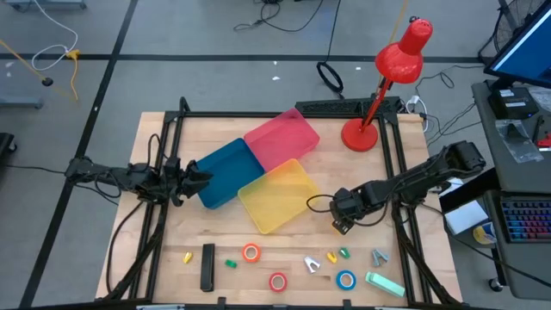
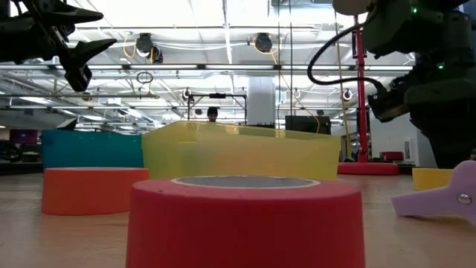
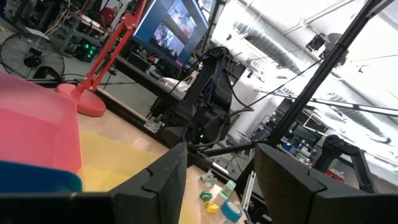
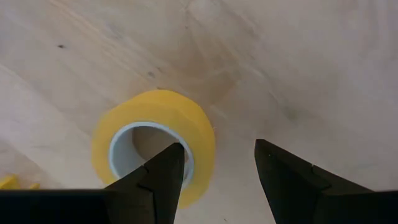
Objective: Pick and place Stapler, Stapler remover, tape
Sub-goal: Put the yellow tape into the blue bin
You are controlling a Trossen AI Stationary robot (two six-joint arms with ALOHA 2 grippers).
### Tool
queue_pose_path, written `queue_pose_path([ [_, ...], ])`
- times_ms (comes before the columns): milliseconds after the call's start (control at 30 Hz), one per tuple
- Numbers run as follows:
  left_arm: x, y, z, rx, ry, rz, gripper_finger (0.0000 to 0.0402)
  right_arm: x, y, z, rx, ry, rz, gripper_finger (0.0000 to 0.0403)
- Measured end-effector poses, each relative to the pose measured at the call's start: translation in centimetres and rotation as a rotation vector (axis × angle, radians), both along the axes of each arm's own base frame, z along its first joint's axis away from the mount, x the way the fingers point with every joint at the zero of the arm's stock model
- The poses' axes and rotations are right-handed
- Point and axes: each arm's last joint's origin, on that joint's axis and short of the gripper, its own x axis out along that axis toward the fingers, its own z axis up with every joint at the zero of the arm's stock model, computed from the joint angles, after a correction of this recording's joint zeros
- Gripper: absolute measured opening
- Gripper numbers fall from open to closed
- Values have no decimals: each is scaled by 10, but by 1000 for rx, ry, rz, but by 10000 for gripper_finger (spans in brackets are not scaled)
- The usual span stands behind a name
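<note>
From overhead I can't find the yellow tape roll at all; the right gripper hangs directly above it and blocks it, just off the near right corner of the yellow bin. My right wrist camera fills that in: the roll lies flat on the bare wood, one dark finger crossing its pale core, the other out beside it, jaws parted and closed on nothing. The left gripper sits at the left end of the blue bin, raised well above the table in the low view, its fingers apart and empty. Near the front edge I see the orange tape, the red tape and the blue tape spread out, with a dark stapler to their left. The small yellow, green and grey bits scattered along that edge are too tiny for me to name. In the low view the red roll fills the foreground and hides most of the table behind it. The pink bin and a red desk lamp stand at the far side.
</note>
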Motion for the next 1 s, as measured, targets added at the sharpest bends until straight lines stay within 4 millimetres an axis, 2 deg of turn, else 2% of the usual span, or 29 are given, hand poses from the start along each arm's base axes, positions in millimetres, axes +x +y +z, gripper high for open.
queue_pose_path([
  [200, 0, 0, -1, 2, 5, 0, 186, -5, -1, -10, 22, -31, 34, 192],
  [567, 0, 0, -2, 8, 23, 1, 186, -5, -1, -11, 19, -41, 110, 192],
  [733, 1, 0, -3, 9, 27, 1, 186, -5, -1, -11, 23, -37, 70, 190],
  [867, 1, 0, -3, 8, 27, 1, 186, -6, -1, -11, 22, -31, 30, 172],
  [1000, 1, 0, -3, 7, 27, 1, 186, -7, -2, -11, 6, -25, 9, 131],
])
